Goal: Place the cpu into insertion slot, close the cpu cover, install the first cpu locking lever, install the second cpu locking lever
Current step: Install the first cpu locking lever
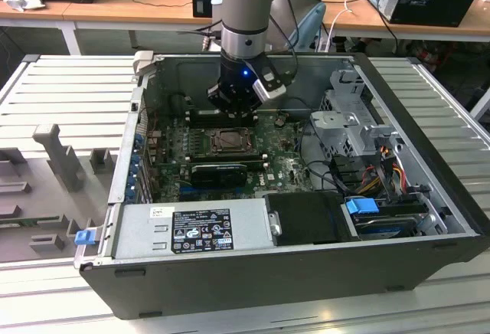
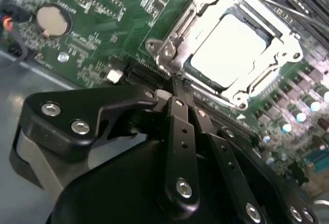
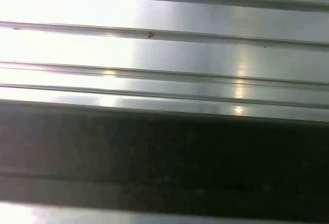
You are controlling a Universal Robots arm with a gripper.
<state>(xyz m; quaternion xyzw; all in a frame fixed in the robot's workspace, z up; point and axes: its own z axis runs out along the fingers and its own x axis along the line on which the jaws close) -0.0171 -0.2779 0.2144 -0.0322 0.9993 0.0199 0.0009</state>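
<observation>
Tool (image 2: 177,88) clenched, empty, tips just beside the cover (image 2: 177,39). Cover lies flat over the cpu (image 2: 229,49): thin stiff metal, likely slippery; press its rim, not the fragile chip.

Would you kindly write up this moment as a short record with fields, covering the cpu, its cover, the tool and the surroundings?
cpu: pale square chip seated in the insertion slot
cpu cover: silvery frame lying flat around the chip, closed
tool: black fingers together, tips at the socket's edge, holding nothing visible
arm: above the open computer case, over the motherboard
nearby on the board: round coin battery
below the socket in the exterior view: long black graphics card
</observation>
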